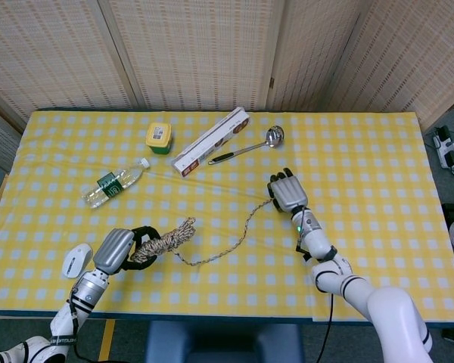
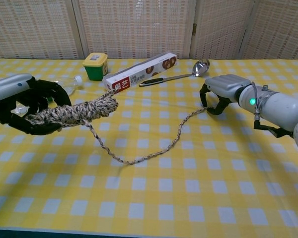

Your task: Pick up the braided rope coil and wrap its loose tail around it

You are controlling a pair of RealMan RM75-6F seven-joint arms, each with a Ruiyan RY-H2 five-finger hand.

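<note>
The braided rope coil [image 1: 166, 237] [image 2: 79, 111] is a tan and dark bundle held just above the yellow checked table at the near left. My left hand [image 1: 118, 249] [image 2: 25, 103] grips its left end with black fingers wrapped around it. The loose tail [image 1: 227, 246] [image 2: 154, 151] sags from the coil onto the cloth and curves up to the right. Its end meets my right hand [image 1: 288, 193] [image 2: 221, 90], which rests on the table with fingers curled down over it. The pinch itself is hidden under the fingers.
A green and yellow tub [image 1: 158, 138], a long red and white box [image 1: 212, 141] and a metal ladle [image 1: 250, 147] lie at the back. A water bottle [image 1: 115, 184] lies at the left, and a white mouse [image 1: 77, 261] sits beside my left hand.
</note>
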